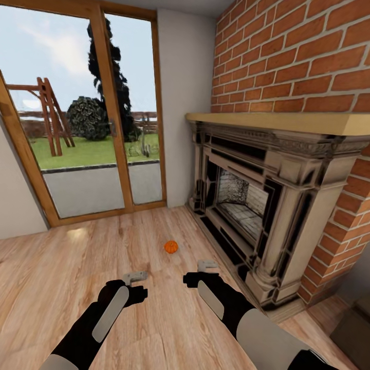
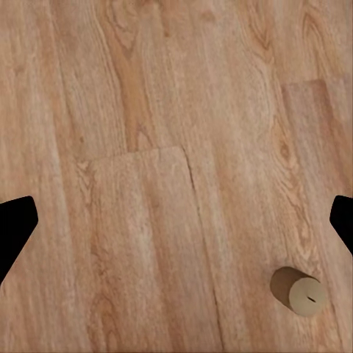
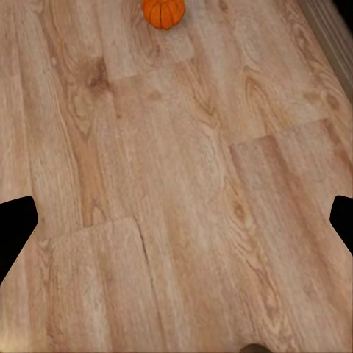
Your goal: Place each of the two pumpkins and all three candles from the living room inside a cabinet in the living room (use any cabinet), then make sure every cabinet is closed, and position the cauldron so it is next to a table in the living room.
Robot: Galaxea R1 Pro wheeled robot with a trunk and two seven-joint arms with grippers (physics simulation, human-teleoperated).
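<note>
A red brick wall (image 1: 308, 56) rises ahead and to the right of both grippers, with a pale stone fireplace (image 1: 267, 205) set into it under a tan mantel shelf (image 1: 288, 122). Ahead and to the left stands a tall wood-framed glass door (image 1: 97, 118), looking out on grass, dark bushes and a wooden swing frame. A light wood plank floor (image 1: 77, 267) spreads beneath everything.

Both black arms reach forward low over the floor. The left gripper (image 1: 134, 277) is empty; in its wrist view its dark fingertips (image 2: 15, 228) show at opposite edges, wide apart, with bare planks between them. The right gripper (image 1: 207, 265) is likewise empty, its fingertips (image 3: 15, 228) spread just as wide over bare floor.

A small orange pumpkin (image 1: 171, 247) sits on the floor ahead of the fingers, roughly between the two grippers and well short of the fireplace hearth; the right wrist view catches it (image 3: 162, 12) out beyond the fingertips, not between them. A short tan candle (image 2: 297, 290) stands on the planks close to the left gripper, off toward one fingertip and touching neither.
</note>
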